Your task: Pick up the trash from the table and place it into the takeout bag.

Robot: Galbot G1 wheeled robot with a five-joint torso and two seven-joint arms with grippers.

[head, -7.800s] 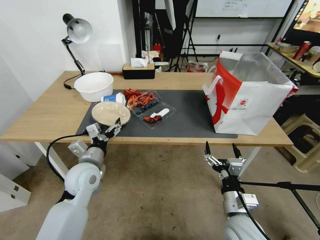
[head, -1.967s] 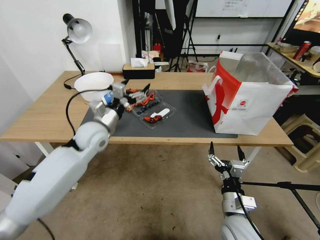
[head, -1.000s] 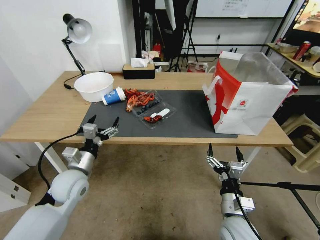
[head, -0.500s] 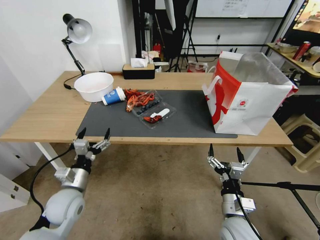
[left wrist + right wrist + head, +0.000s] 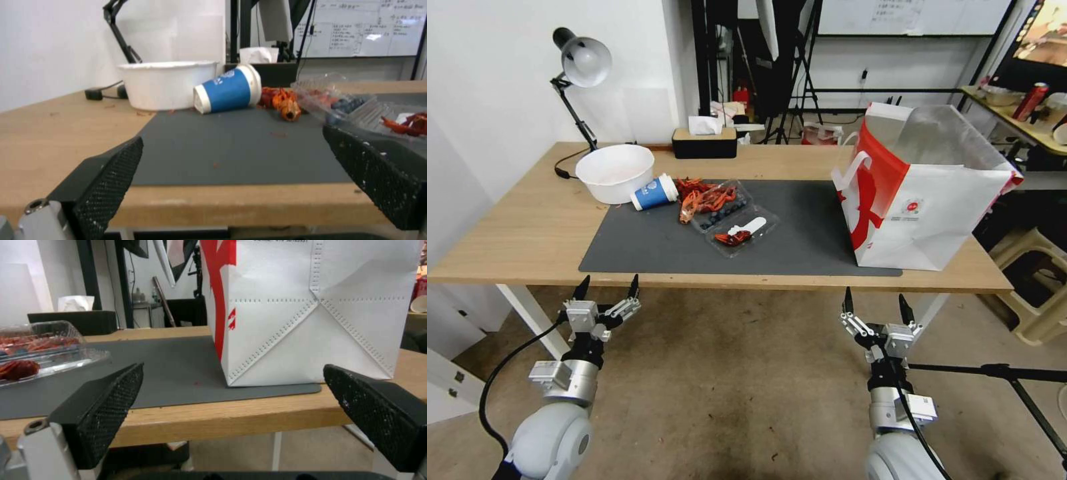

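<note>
Several pieces of trash lay on the table's left half, all beyond its near edge. Blue-and-white paper cup (image 5: 654, 193): tipped on its side at the mat's far-left corner, just beside the white bowl (image 5: 615, 172). The cup's long axis ran roughly along the length of the table, tilted a little toward the far edge; its lidded mouth pointed toward the takeout bag, its base toward the table's left end. Red shellfish scraps (image 5: 695, 193): heaped just to the right of the cup's mouth. Two clear plastic trays (image 5: 740, 223): next along, toward the mat's middle, holding dark berries and more red scraps.

Takeout bag (image 5: 924, 190): upright and open-topped on the mat's right end, well apart from the trash.

Left gripper (image 5: 607, 293): below and outside the near edge, under the mat's near-left corner, fingers spread and holding nothing. The cup lay straight ahead of it, across the mat; by my judgement this arm was the nearer to it.

Right gripper (image 5: 872, 302): likewise below the near edge, in front of the bag, fingers apart, empty.
</note>
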